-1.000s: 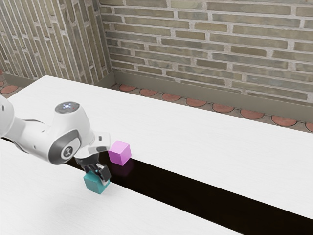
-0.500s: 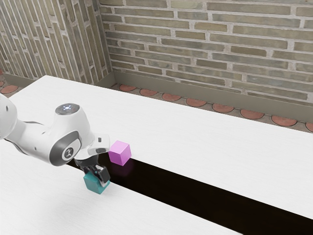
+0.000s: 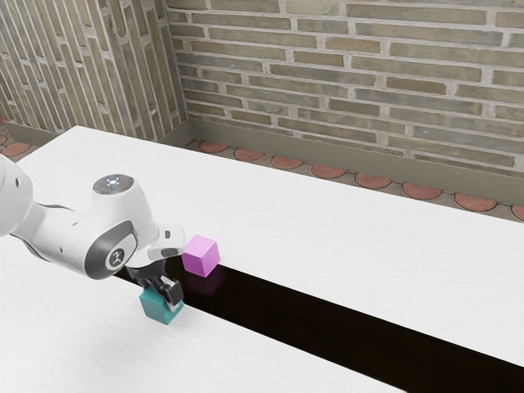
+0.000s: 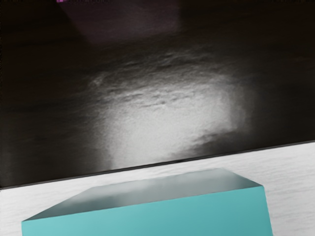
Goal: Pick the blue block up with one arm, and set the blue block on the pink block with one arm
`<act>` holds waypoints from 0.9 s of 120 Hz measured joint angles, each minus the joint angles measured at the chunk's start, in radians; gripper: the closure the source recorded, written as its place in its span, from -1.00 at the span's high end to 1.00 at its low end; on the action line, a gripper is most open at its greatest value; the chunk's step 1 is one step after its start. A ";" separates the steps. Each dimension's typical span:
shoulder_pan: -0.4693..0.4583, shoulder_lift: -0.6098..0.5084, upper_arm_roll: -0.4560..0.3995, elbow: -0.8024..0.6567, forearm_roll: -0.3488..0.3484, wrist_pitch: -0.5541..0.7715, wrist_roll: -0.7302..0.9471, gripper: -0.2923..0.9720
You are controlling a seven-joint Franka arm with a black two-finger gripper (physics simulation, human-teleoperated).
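1. My hand sits low over the blue block, right down on its top. I cannot tell whether it has closed on the block or only brackets it.
2. Over the last second my hand has barely shifted. My arm has settled a little above it, and the hand has stayed at the same spot on the block.
3. The blue block has not moved either. It rests on the tabletop directly under my hand, at the near edge of the dark strip, and nothing shows it lifted.
4. In the wrist view the block lies just beneath my hand, with the dark strip stretching ahead of it.
5. My reading is that I am at the grasp itself, with the pick-up not yet done. The lift and the carry are still to come.
6. The pink block stands near my hand, ahead of it across the strip, apart from the blue block and with nothing on its top.
7. Count: one blue block (it looks more teal), one pink block, one arm and one hand.
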 joint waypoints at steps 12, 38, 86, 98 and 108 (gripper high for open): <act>0.000 -0.002 0.000 0.000 0.000 0.002 0.001 0.20; 0.001 -0.020 0.001 0.004 0.001 0.002 0.005 0.15; -0.005 -0.058 0.014 0.005 0.013 -0.003 0.006 0.04; -0.011 -0.087 0.024 0.014 0.017 -0.015 0.004 0.03; -0.012 -0.089 0.037 0.077 0.014 -0.063 -0.002 0.00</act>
